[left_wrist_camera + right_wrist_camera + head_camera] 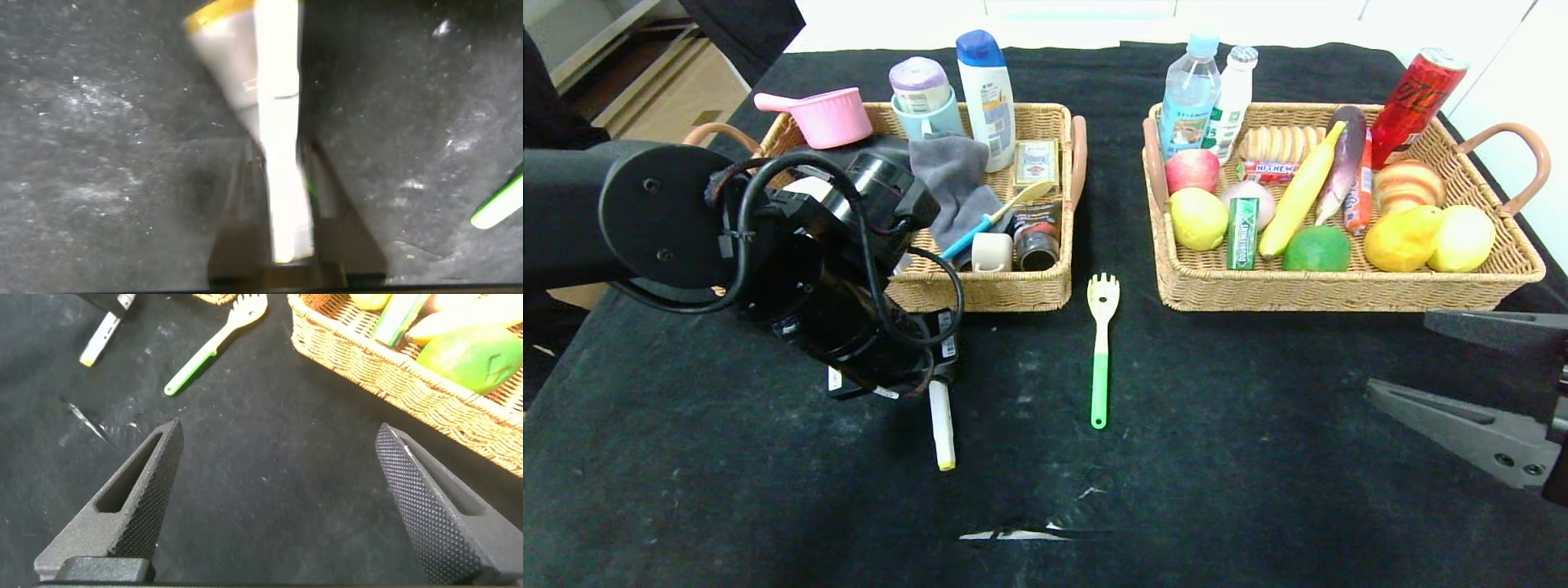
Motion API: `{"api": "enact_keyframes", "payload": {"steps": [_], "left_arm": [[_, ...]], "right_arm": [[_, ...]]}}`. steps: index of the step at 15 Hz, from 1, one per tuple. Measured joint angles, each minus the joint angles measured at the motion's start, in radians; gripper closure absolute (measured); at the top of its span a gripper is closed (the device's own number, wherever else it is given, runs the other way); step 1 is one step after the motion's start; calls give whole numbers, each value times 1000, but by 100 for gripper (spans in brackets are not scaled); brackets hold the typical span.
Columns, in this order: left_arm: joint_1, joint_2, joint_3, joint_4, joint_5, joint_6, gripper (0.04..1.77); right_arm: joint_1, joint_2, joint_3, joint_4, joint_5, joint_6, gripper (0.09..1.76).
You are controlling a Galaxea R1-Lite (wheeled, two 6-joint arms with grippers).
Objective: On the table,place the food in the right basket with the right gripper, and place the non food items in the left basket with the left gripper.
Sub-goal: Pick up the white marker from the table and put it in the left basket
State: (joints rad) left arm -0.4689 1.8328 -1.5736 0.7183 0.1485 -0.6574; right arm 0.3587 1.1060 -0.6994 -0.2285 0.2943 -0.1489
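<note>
Two baskets are set side by side at the back of the table (686, 490). The left basket (980, 290) is on the left and the right basket (1339, 290) is on the right. A fork (1101, 351) is laid on the table in front of the gap between them. A marker (942, 425) is laid to the left of the fork. The left gripper (935, 376) is placed over the marker's far end, with the marker between its fingers (335, 229). The right gripper (1462, 376) is held low at the right, in front of the right basket.

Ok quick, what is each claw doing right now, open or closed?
Left claw: closed on the white marker, down at the table.
Right claw: open, holding nothing, parked near the food basket.
</note>
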Motion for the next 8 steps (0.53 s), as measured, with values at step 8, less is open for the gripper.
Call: {"api": "enact_keyframes", "payload": {"steps": [8], "left_arm": [[1,-3,6,5,2,-1,157]], "right_arm": [[0,3,2,0,0,-3,14]]}}
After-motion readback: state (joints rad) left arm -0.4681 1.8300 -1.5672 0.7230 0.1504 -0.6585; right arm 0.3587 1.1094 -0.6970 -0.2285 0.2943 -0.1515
